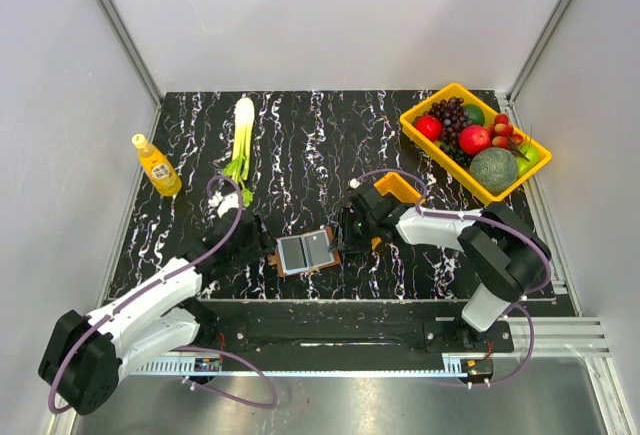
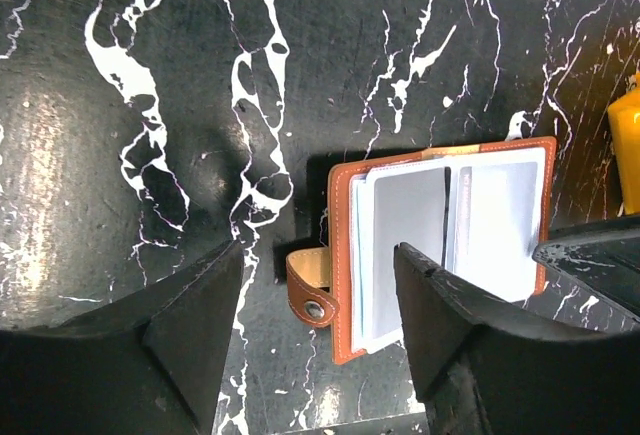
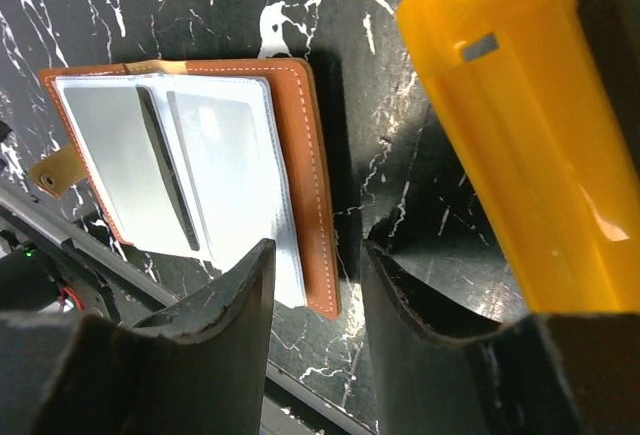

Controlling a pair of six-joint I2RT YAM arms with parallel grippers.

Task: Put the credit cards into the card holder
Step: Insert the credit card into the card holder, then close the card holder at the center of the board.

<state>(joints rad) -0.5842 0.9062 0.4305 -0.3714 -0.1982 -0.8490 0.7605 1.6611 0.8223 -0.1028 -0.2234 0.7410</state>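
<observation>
With the credit cards point(image 2: 405, 240) apparently seated inside the open, flat card holder point(image 1: 307, 251), lift the left gripper point(image 2: 318, 250) (wide open, empty, at its left edge) and right gripper point(image 3: 318, 247) (half open, empty, over its right edge) straight up.

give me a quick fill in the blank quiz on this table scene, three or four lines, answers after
1. The card holder lies ___ on the table, its inside facing up.
2. The fruit sits in a ___ basket at the far right.
3. The bottle stands near the table's ___ edge.
4. In the top view, the small orange bin is on the card holder's ___ side.
Answers: open; yellow; left; right
</observation>
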